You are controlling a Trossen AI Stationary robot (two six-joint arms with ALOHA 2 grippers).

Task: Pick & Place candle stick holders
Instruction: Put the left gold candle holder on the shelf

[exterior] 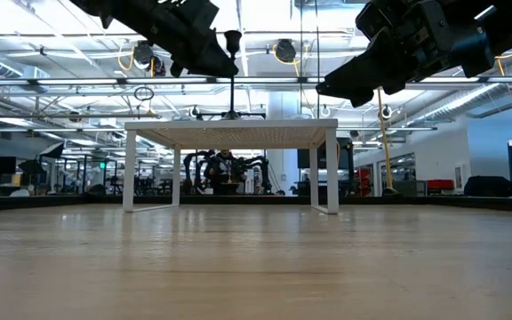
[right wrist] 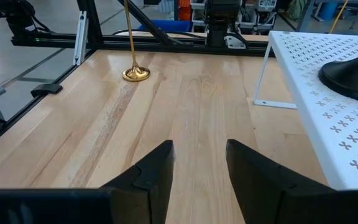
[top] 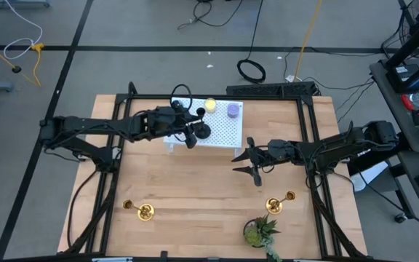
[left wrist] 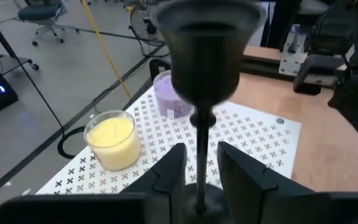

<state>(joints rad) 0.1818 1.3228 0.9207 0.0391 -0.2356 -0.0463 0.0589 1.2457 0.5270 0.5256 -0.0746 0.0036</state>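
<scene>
- I have the left gripper (top: 193, 135) at the near edge of the white perforated shelf (top: 220, 135), which stands at the far middle of the surface (top: 195, 182). Its jaws are part open around the slim stem of the black candle stick holder (top: 201, 125).
- In the left wrist view, the stem runs upright between the two fingers (left wrist: 166, 171), with the cup above them. I judge a grip on the stem, not the wide base, would keep the holder vertical for setting down.
- The black holder's round base (right wrist: 353, 78) sits on the shelf top.
- The shelf acts as the receiving platform. It also carries a yellow candle (top: 210, 105) and a purple candle (top: 233, 110) along its far edge, so I judge the near edge was chosen to stay clear of them.
- The right gripper (top: 251, 161) hangs over bare wood just right of the shelf, with its jaws apart and empty.
- One gold candle stick holder (top: 143, 211) stands upright at the near left of the surface.
- A second gold holder (top: 276, 203) is at the near right, just beside the small potted plant (top: 258, 231). I judge these two remain to be placed.
</scene>
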